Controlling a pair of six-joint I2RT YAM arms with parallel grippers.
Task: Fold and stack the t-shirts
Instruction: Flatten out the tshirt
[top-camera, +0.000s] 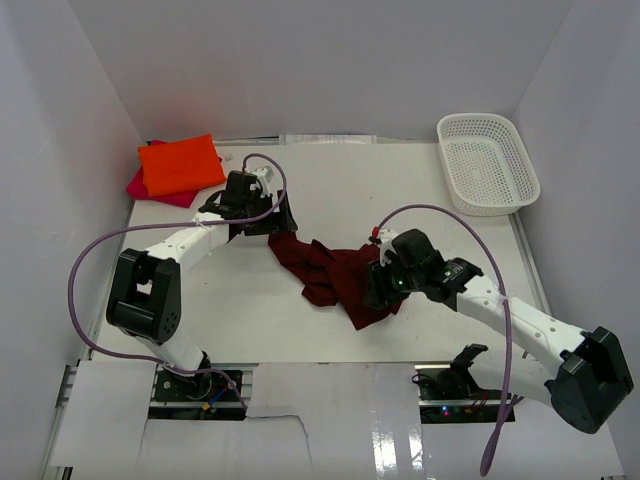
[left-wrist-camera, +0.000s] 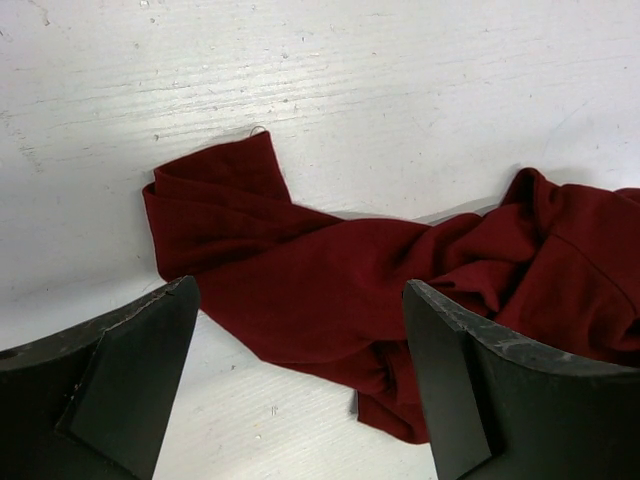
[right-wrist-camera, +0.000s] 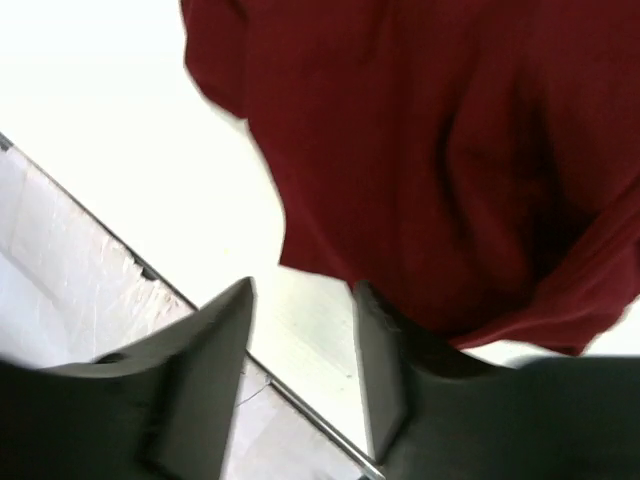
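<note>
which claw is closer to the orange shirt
Left. The left claw hovers over one end of the maroon shirt, a short way from the orange shirt at the table's far left corner. The right claw is at the maroon shirt's other end, much farther away.

1. We see the dark maroon t-shirt (right-wrist-camera: 430, 150) lying rumpled on the white table (right-wrist-camera: 120, 150).
2. Just below its hem, the right gripper (right-wrist-camera: 305, 300) holds its two dark fingers (right-wrist-camera: 200, 390) apart, with table showing between them.
3. The right-hand finger overlaps the shirt's lower edge.
4. Below and left of the shirt, the table ends in a diagonal edge.
</note>
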